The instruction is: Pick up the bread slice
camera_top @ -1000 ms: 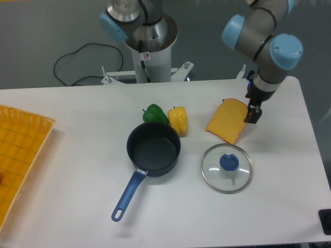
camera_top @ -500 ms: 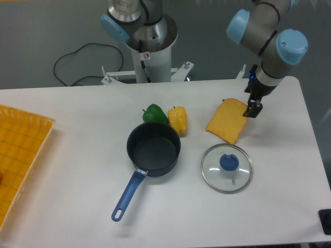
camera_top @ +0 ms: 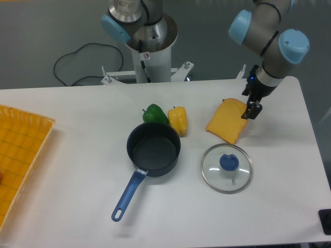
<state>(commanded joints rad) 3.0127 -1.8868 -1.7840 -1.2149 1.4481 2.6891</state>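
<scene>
The bread slice (camera_top: 226, 121), flat and yellow-orange with a darker crust edge, lies on the white table right of centre, above the glass lid. My gripper (camera_top: 252, 110) hangs from the arm at the slice's upper right corner, its dark fingertips overlapping the slice's right edge in this view. I see the two fingers apart, with an open gap between them. Whether they touch the slice is unclear.
A dark pot (camera_top: 153, 149) with a blue handle sits mid-table, with a green pepper (camera_top: 154, 113) and a yellow bell pepper (camera_top: 178, 120) behind it. A glass lid (camera_top: 226, 168) with a blue knob lies below the slice. A yellow tray (camera_top: 18, 155) sits at the left edge.
My gripper has shifted slightly beside the slice's right edge. The bread slice has stayed in place.
</scene>
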